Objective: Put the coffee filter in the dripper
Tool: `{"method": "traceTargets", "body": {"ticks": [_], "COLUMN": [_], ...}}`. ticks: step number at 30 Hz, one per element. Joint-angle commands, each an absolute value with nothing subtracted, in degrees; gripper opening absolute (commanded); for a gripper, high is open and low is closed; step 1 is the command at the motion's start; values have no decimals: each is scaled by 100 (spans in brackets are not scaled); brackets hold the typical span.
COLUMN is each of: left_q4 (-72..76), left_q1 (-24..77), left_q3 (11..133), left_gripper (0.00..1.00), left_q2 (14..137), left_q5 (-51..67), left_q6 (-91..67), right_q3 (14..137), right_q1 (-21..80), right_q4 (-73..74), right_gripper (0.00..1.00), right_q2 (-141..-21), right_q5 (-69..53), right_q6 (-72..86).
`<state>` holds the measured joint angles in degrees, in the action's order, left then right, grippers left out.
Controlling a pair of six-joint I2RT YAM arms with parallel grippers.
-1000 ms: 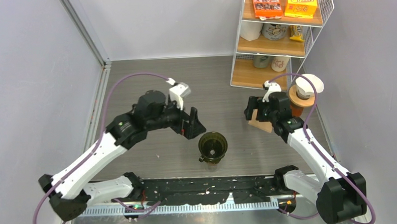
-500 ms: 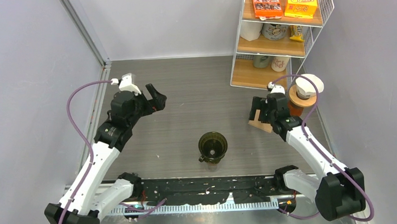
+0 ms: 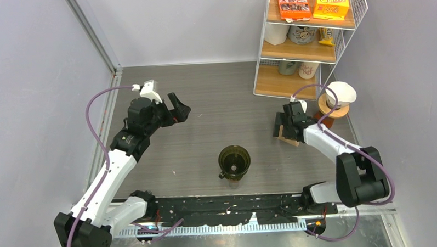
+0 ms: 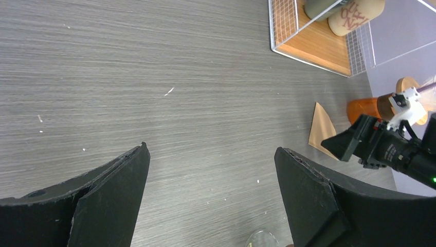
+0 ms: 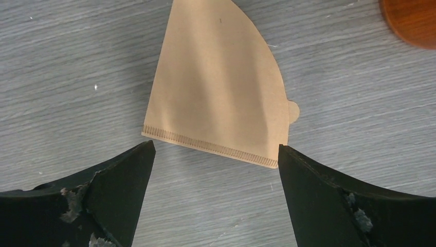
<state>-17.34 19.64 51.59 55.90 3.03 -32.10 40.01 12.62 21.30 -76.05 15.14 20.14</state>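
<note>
**Filter flat on the table, well apart from the dripper**

I'm looking down on the grey table (image 3: 221, 96), with the wire shelf (image 3: 307, 49) standing at its far right corner. My left gripper (image 3: 178, 111) hangs over the left half of the table, away from every object, jaws spread wide and holding nothing. My right gripper (image 5: 215, 148) is low on the right side near the shelf, jaws also wide apart, gripping nothing. The dark dripper (image 3: 233, 161) stands upright in the middle, toward the near edge. The brown paper coffee filter (image 5: 218, 87) lies flat on the table near an orange jar (image 3: 327, 117), its seamed edge spanning the gap between the right fingertips; I can't tell whether they touch it
</note>
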Motion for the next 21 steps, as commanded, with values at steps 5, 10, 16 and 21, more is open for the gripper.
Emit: {"method": "traceTargets", "body": {"ticks": [5, 10, 16, 21], "left_q4": [-1324, -1161, -1172, -1090], "left_q1": [1898, 1890, 1836, 1760], "left_q3": [5020, 4910, 4881, 4783], "left_gripper": [100, 100, 99, 100], "left_q2": [5403, 5319, 5309, 5199], "left_q5": [632, 822, 851, 999], "left_q6": [-2970, -2967, -2938, -2949], "right_q3": [4515, 4679, 4831, 4854], "right_q1": [1249, 1248, 1245, 1255], "right_q4": [1900, 1841, 1761, 1891], "right_gripper": [97, 97, 97, 95], "right_q2": [-8214, -8562, -8921, -9113], "right_q5": [1490, 1678, 1754, 1923], "right_q6": [2519, 3195, 3715, 3871]}}
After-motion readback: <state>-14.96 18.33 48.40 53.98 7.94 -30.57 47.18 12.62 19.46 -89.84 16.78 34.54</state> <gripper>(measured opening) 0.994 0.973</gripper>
